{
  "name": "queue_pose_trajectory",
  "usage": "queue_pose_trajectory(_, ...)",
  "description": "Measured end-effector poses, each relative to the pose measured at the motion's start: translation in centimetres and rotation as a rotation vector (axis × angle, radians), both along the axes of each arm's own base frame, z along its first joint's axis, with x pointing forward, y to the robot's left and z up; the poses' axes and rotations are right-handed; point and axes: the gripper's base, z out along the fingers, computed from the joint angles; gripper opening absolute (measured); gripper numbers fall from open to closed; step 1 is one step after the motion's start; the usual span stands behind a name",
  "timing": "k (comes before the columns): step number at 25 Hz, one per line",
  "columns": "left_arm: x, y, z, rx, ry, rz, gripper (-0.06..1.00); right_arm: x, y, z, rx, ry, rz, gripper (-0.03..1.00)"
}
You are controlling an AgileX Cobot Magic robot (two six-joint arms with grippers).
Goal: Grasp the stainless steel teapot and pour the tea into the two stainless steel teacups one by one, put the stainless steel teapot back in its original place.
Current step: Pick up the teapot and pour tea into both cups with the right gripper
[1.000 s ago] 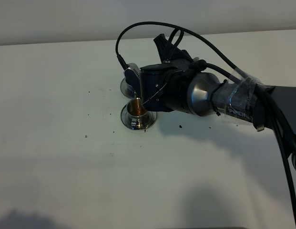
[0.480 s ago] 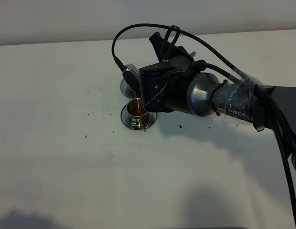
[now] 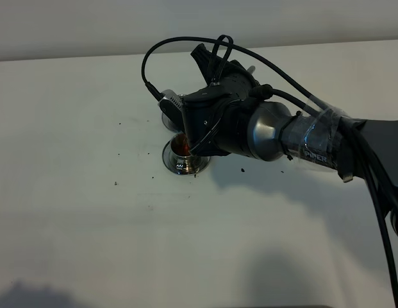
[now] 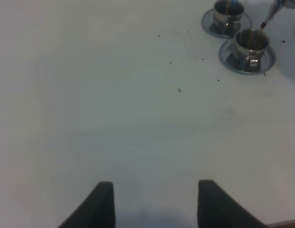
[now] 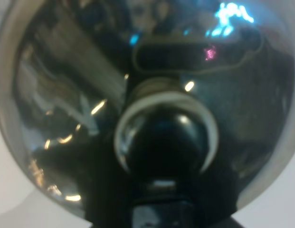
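Progress: mid-pour on the near teacup [image 4: 252, 42], amber tea showing in it, spout [image 4: 269, 18] tip dipped over its rim. Far teacup [image 4: 227, 10] sits at 11 o'clock of the near one on its own saucer; can't tell if it's filled. At least finishing this cup and setting the pot back are left; the pot's own saucer isn't in view

Jaws: left gripper [image 4: 157, 205] idle, fingers part open over bare table [image 3: 90, 212], holding nothing, cups well apart toward 1 o'clock. Right gripper [image 3: 197, 108] comes in from 3 o'clock, rolled over the cups. Stainless steel teapot [image 5: 147, 95] fills its wrist view, lid knob centre, tipped. Its fingers are hidden, but it looks clamped on the pot, since the pot hangs off the table
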Motion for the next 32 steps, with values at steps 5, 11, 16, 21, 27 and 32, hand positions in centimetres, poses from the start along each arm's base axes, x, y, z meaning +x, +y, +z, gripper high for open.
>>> queue_pose_trajectory(5,0.00,0.00,0.00,0.000,0.000,0.000,0.43,0.11,0.04,0.17,-0.023,-0.017,0.018,0.18)
queue_pose_trajectory(11,0.00,0.00,0.00,0.000,0.000,0.000,0.43,0.20,0.15,0.30,-0.046,-0.028,0.046,0.18)
queue_pose_trajectory(16,0.00,0.00,0.00,0.000,0.000,0.000,0.43,0.28,0.25,0.39,-0.054,-0.038,0.063,0.18)
queue_pose_trajectory(21,0.00,0.00,0.00,0.000,0.000,0.000,0.43,0.31,0.28,0.45,-0.064,-0.044,0.073,0.18)
queue_pose_trajectory(27,0.00,0.00,0.00,0.000,0.000,0.000,0.43,0.31,0.34,0.48,-0.068,-0.047,0.079,0.18)
queue_pose_trajectory(32,0.00,0.00,0.00,0.000,0.000,0.000,0.43,0.34,0.37,0.52,-0.072,-0.051,0.085,0.18)
